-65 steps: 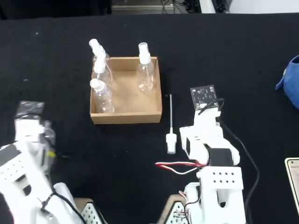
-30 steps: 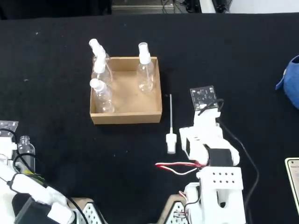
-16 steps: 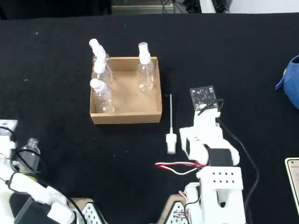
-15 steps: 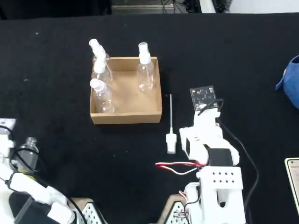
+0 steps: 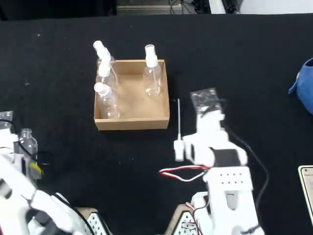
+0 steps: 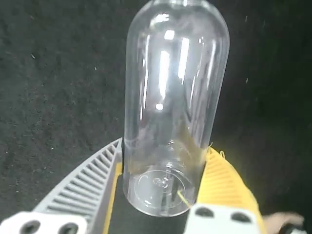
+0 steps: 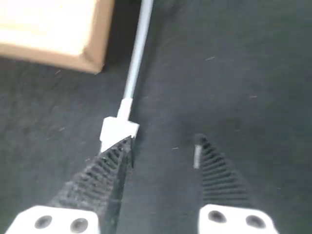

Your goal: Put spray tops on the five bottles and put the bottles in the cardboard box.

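Observation:
The cardboard box (image 5: 132, 116) holds several clear bottles with white spray tops, such as the one at its back right (image 5: 151, 73). At the table's left edge my left gripper (image 6: 163, 163) is shut on a clear bottle (image 5: 27, 143) (image 6: 170, 97) that has no top and lies with its neck away from the arm. A white spray top (image 5: 179, 147) (image 7: 119, 129) with a long tube lies on the table just right of the box. My right gripper (image 7: 163, 148) is open just above the table. One fingertip (image 7: 122, 148) sits right by the spray top's head. The right arm (image 5: 215, 152) stands beside the spray top.
A blue object (image 5: 305, 88) lies at the right edge and a card (image 5: 307, 191) at the lower right. Red and white wires (image 5: 183, 174) loop in front of the right arm's base. Black table surface stretches between the box and the left arm.
The right arm has swung left, closer to the spray top. The left arm has shifted, and so has the bottle it holds.

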